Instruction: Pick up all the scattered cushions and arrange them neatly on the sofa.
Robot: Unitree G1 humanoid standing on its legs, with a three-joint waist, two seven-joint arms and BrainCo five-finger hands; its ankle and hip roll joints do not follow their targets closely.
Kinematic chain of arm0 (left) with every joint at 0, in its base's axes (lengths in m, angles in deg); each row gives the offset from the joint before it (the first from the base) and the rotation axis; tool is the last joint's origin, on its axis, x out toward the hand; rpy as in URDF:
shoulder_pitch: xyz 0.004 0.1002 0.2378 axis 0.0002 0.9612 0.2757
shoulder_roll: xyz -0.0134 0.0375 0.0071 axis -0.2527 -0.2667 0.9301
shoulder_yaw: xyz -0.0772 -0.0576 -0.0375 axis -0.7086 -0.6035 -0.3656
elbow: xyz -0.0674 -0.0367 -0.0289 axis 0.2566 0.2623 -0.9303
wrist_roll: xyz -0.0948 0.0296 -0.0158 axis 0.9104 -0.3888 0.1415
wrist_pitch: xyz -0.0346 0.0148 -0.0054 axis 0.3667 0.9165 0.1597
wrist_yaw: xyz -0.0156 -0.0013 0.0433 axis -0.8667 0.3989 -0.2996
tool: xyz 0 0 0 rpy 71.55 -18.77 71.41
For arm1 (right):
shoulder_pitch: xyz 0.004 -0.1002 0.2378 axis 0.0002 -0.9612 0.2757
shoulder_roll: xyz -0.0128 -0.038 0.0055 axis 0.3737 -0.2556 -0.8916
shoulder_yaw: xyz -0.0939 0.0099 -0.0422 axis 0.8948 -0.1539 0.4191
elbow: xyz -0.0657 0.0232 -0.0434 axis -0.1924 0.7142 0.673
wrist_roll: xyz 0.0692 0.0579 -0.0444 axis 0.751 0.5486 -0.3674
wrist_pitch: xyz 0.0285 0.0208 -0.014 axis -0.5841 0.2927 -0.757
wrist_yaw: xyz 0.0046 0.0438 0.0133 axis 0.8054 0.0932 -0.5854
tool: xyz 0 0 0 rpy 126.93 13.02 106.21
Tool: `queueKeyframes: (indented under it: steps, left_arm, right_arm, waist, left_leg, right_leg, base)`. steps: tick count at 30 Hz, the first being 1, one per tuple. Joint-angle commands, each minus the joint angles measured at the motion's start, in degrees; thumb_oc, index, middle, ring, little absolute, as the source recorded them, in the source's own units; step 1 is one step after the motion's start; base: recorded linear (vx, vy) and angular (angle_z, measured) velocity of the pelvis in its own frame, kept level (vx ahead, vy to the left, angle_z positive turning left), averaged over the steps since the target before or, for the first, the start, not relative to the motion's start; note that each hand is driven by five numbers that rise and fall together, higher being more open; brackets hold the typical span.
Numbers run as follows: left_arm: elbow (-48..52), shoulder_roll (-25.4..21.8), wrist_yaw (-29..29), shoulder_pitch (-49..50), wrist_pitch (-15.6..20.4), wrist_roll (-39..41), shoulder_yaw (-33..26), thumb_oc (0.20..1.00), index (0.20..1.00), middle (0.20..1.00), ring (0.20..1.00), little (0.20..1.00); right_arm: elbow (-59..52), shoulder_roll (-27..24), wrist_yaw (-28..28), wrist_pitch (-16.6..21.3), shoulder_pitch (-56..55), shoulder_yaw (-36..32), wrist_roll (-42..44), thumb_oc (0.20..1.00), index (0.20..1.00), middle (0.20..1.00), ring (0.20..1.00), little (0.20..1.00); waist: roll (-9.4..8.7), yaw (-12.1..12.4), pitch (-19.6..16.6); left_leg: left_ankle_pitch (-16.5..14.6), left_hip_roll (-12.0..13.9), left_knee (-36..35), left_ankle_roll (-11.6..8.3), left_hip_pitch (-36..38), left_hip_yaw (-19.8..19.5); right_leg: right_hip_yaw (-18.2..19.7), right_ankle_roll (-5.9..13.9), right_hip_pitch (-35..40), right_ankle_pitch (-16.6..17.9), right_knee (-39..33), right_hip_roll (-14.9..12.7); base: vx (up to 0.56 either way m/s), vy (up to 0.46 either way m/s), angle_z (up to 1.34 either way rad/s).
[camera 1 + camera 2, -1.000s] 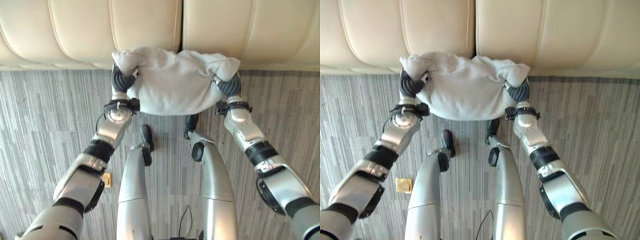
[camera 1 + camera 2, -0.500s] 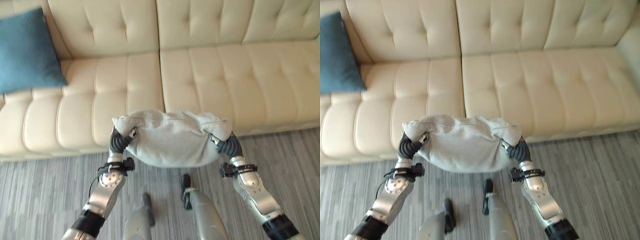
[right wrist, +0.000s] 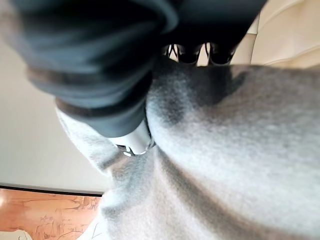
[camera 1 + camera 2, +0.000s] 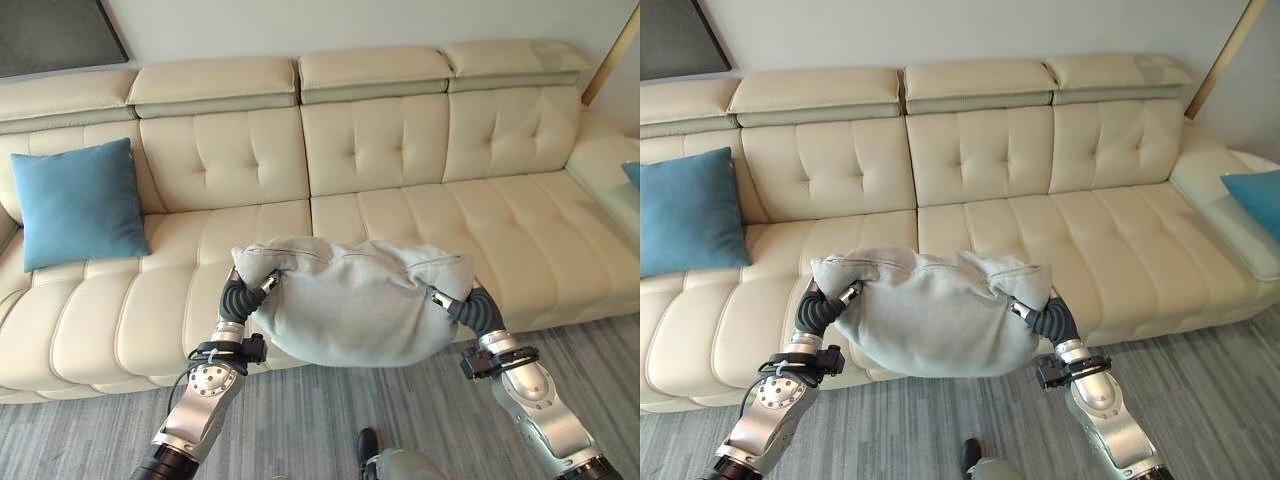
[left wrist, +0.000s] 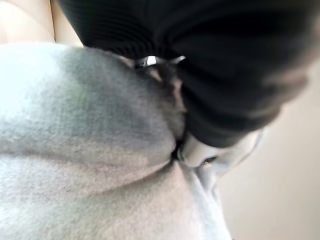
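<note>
I hold a grey cushion point(image 4: 360, 305) up in front of me w/ both hands, one at each end. It sags in the middle and hangs above the carpet point(image 4: 330, 420), just in front of the sofa's point(image 4: 380, 150) seat edge, not touching it.

My left hand point(image 4: 240, 295) grips the cushion's left end: fingers curl over its top corner, fabric bunched around them. In the left wrist view the dark cover presses into the grey cloth, w/ a silver finger part point(image 5: 197, 152) dug in, so this hand is clamped on the cushion.

My right hand point(image 4: 468, 305) does the same at the right end. The right wrist view shows dark fingertips point(image 3: 190, 52) hooked over the fabric's top edge, so it's clamped on too.

Past the cushion, the cream sofa spans the whole width, tufted back, four headrests.

A blue pillow point(image 4: 80, 205) stands upright against the sofa's backrest at its left end, well apart from the grey cushion.

Another blue pillow point(image 4: 1255, 200) lies on the sofa's right side section, partly cut off by the frame edge.
</note>
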Motion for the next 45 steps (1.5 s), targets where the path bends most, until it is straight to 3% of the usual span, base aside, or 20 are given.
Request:
queueKeyframes:
  steps: [1, 2, 3, 6, 7, 11, 16, 18, 19, 22, 24, 29, 30, 31, 35, 40, 45]
  left_arm:
    - [4.8, 1.0, 3.5, -3.5, 3.6, -0.4, 3.5, 0.2, 0.2, 0.2, 0.2, 0.2]
    - [5.0, 1.1, 3.1, -2.6, 3.4, -0.5, 2.8, 0.2, 0.2, 0.2, 0.2, 0.2]
    - [5.1, 1.1, 3.0, -2.6, 3.4, -0.5, 2.8, 0.2, 0.2, 0.2, 0.2, 0.2]
    - [5.4, 1.0, 2.7, -1.6, 3.3, -0.9, 1.6, 0.2, 0.2, 0.2, 0.2, 0.2]
    - [5.3, 1.0, 2.4, -1.4, 3.2, -1.0, 1.2, 0.2, 0.2, 0.2, 0.2, 0.2]
    - [5.1, 1.3, 2.7, -0.9, 3.0, -1.3, 1.0, 0.2, 0.2, 0.2, 0.2, 0.2]
    - [5.4, 1.0, 3.8, 1.0, 2.8, -0.9, 0.8, 0.2, 0.2, 0.2, 0.2, 0.2]
    - [5.7, 0.3, 4.0, 1.4, 3.0, -0.7, 0.5, 0.2, 0.2, 0.2, 0.2, 0.2]
    - [5.7, 0.3, 4.0, 1.4, 3.0, -0.7, 0.5, 0.2, 0.2, 0.2, 0.2, 0.2]
    - [5.6, 0.1, 3.5, 1.2, 3.3, -0.6, 0.1, 0.2, 0.2, 0.2, 0.2, 0.2]
    - [5.3, -0.7, 3.3, 0.5, 3.5, -1.1, -0.4, 0.2, 0.2, 0.2, 0.2, 0.2]
    - [4.9, -0.7, 4.1, -0.4, 3.5, -1.7, 0.0, 0.2, 0.2, 0.2, 0.2, 0.2]
    - [4.9, -0.7, 4.7, -0.7, 3.6, -2.0, 0.1, 0.2, 0.2, 0.2, 0.2, 0.2]
    - [3.8, 0.0, 4.7, -1.6, 3.6, -2.2, 0.4, 0.2, 0.2, 0.2, 0.2, 0.2]
    - [3.9, 0.7, 5.4, -0.6, 3.6, -2.8, 0.1, 0.2, 0.2, 0.2, 0.2, 0.2]
    - [5.8, 1.4, 5.6, 2.2, 3.8, -2.5, -1.7, 0.2, 0.2, 0.2, 0.2, 0.2]
    - [6.2, 2.1, 3.3, 0.8, 4.1, -2.2, -1.8, 0.2, 0.2, 0.2, 0.2, 0.2]
  right_arm:
    - [-10.9, 2.0, 3.5, 6.0, 4.7, 1.4, 2.2, 0.2, 0.2, 0.2, 0.2, 0.2]
    - [-10.5, 2.3, 3.4, 5.8, 5.2, 1.8, 2.4, 0.2, 0.2, 0.2, 0.2, 0.2]
    - [-10.5, 2.4, 3.4, 5.8, 5.2, 1.8, 2.4, 0.2, 0.2, 0.2, 0.2, 0.2]
    - [-10.4, 2.5, 3.7, 5.6, 5.1, 2.0, 3.1, 0.2, 0.2, 0.2, 0.2, 0.2]
    - [-10.0, 2.7, 3.3, 5.4, 4.9, 1.9, 3.1, 0.2, 0.2, 0.2, 0.2, 0.2]
    - [-9.8, 2.5, 3.4, 5.2, 4.2, 1.2, 2.8, 0.2, 0.2, 0.2, 0.2, 0.2]
    - [-9.6, 3.3, 4.2, 4.7, 3.0, 0.9, 3.3, 0.2, 0.2, 0.2, 0.2, 0.2]
    - [-9.7, 4.3, 4.8, 4.5, 3.2, 1.7, 3.7, 0.2, 0.2, 0.2, 0.2, 0.2]
    - [-9.7, 4.4, 4.8, 4.5, 3.3, 1.7, 3.7, 0.2, 0.2, 0.2, 0.2, 0.2]
    - [-8.8, 5.5, 4.7, 4.3, 5.5, 3.2, 2.8, 0.2, 0.2, 0.2, 0.2, 0.2]
    - [-8.8, 5.9, 4.7, 4.4, 7.5, 4.0, 1.2, 0.2, 0.2, 0.2, 0.2, 0.2]
    - [-8.8, 6.2, 4.9, 4.3, 8.1, 4.0, 0.4, 0.2, 0.2, 0.2, 0.2, 0.2]
    - [-8.3, 6.0, 5.1, 4.6, 8.5, 3.8, 0.7, 0.2, 0.2, 0.2, 0.2, 0.2]
    - [-6.9, 6.1, 4.8, 4.8, 9.5, 4.2, 0.2, 0.2, 0.2, 0.2, 0.2, 0.2]
    - [-7.6, 6.4, 5.6, 5.0, 9.0, 3.7, 0.9, 0.2, 0.2, 0.2, 0.2, 0.2]
    - [-7.8, 6.8, 5.9, 5.5, 10.6, 4.1, 3.0, 0.2, 0.2, 0.2, 0.2, 0.2]
    - [-7.1, 8.6, 4.3, 6.5, 15.6, 5.4, 5.2, 0.2, 0.2, 0.2, 0.2, 0.2]
  waist:
    - [-1.91, -0.4, 0.5]
    - [-2.32, 0.7, 0.4]
    - [-2.39, 0.7, 0.4]
    - [-2.42, 2.5, 0.6]
    - [-2.27, 3.3, 1.0]
    - [-2.14, 3.8, 1.0]
    - [-2.28, 4.1, -0.8]
    - [-3.4, 4.7, -1.5]
    - [-3.45, 4.7, -1.6]
    - [-3.14, 5.5, -1.5]
    - [-2.06, 5.2, -0.8]
    - [-1.11, 4.5, -0.5]
    - [-0.23, 3.9, 0.0]
    - [-0.08, 3.2, 0.9]
    - [-0.94, 3.3, 0.8]
    - [-0.63, 4.4, -1.6]
    - [-0.17, 5.3, -2.0]
  left_leg:
    - [3.9, -0.8, -1.2, 0.1, -2.7, -0.3]
    - [2.0, -2.7, -3.9, 0.93, -6.2, -1.8]
    - [2.0, -2.9, -4.0, 0.99, -6.2, -1.7]
    - [6.0, -4.0, -10.2, 0.5, -9.6, -3.4]
    - [9.4, -3.9, -11.8, -0.06, -12.1, -3.4]
    - [11.5, -3.4, -13.9, -0.21, -13.0, -0.5]
    - [10.4, -4.0, -15.0, 1.41, -9.8, 1.1]
    - [7.0, -5.3, -12.2, 3.15, -9.7, 2.5]
    - [6.9, -5.3, -12.1, 3.18, -9.7, 2.5]
    - [4.4, -6.6, -12.1, 5.06, -8.1, 3.6]
    - [3.0, -7.4, -13.2, 6.69, -5.2, 3.8]
    - [2.3, -8.8, -14.9, 7.07, -2.8, 2.3]
    - [1.8, -9.1, -16.0, 6.92, -1.4, 1.3]
    - [0.9, -9.4, -16.1, 6.41, 0.2, 0.1]
    - [-0.2, -10.0, -14.4, 5.95, 1.2, -1.3]
    - [0.1, -9.9, -16.2, 4.9, 3.4, -2.0]
    - [0.6, -9.7, -18.1, 4.3, 4.5, -3.0]
  right_leg:
    - [1.6, 5.45, 6.7, -3.8, -2.5, -2.2]
    - [2.1, 5.82, 6.7, -3.8, -2.8, -2.3]
    - [2.1, 5.89, 6.6, -3.9, -2.8, -2.5]
    - [3.1, 6.42, 7.9, -4.6, -3.1, -1.6]
    - [3.6, 6.28, 9.1, -5.2, -3.1, -0.6]
    - [3.9, 6.25, 11.2, -6.2, -3.4, -0.1]
    - [5.3, 7.08, 13.8, -8.1, -2.7, -1.0]
    - [5.8, 8.63, 14.0, -8.1, -0.9, -3.4]
    - [5.9, 8.67, 14.0, -8.1, -0.9, -3.5]
    - [6.2, 11.37, 10.7, -5.1, 5.7, -5.7]
    - [6.7, 14.28, 5.5, 0.8, 15.6, -7.0]
    - [5.7, 12.95, 2.3, -0.7, 13.6, -7.3]
    - [5.2, 11.76, -0.5, -2.3, 11.1, -6.7]
    - [4.3, 11.63, -3.6, -0.7, 6.7, -7.6]
    - [4.0, 11.4, -1.0, 0.1, 3.7, -8.0]
    - [1.7, 10.51, 5.0, 0.6, -3.6, -6.8]
    - [0.4, 9.95, 7.5, 0.4, -6.3, -6.1]
  base:
    - [0.07, 0.001, 0.17]
    - [0.08, 0.001, -0.02]
    - [0.1, 0.023, -0.11]
    - [0.15, 0.03, -0.27]
    - [0.15, 0.022, -0.26]
    - [0.19, 0.067, -0.22]
    - [0.25, 0.146, -0.31]
    - [0.3, 0.229, -0.32]
    - [0.17, 0.176, -0.22]
    - [0.09, 0.17, -0.11]
    - [0.11, 0.169, -0.33]
    - [0.09, 0.054, 0.05]
    - [0.14, -0.072, 0.13]
    - [0.17, -0.108, 0.2]
    - [0.11, -0.115, 0.45]
    - [0.13, -0.104, 0.2]
    - [0.09, -0.046, 0.08]
